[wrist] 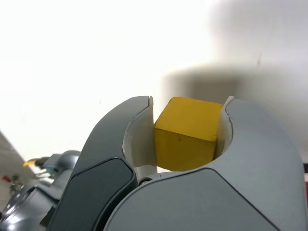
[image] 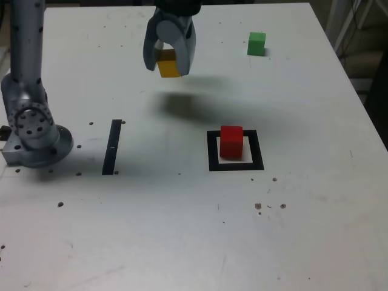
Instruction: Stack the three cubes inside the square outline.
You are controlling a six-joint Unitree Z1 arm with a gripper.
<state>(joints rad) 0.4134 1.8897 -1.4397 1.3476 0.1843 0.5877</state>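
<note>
Exterior view, green cube [image: 256, 44], square outline [image: 213, 151]

My wrist view glares white over the tabletop [wrist: 72, 62], washing out detail; the exterior view is evenly lit, with soft, blurry shadows beneath my gripper [image: 169, 63].

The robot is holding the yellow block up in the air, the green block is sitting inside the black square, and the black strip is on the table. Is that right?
Not quite: the block inside the black square is the red one, as the exterior view shows. The yellow block is held up in the air, and the black strip is on the table.
</note>
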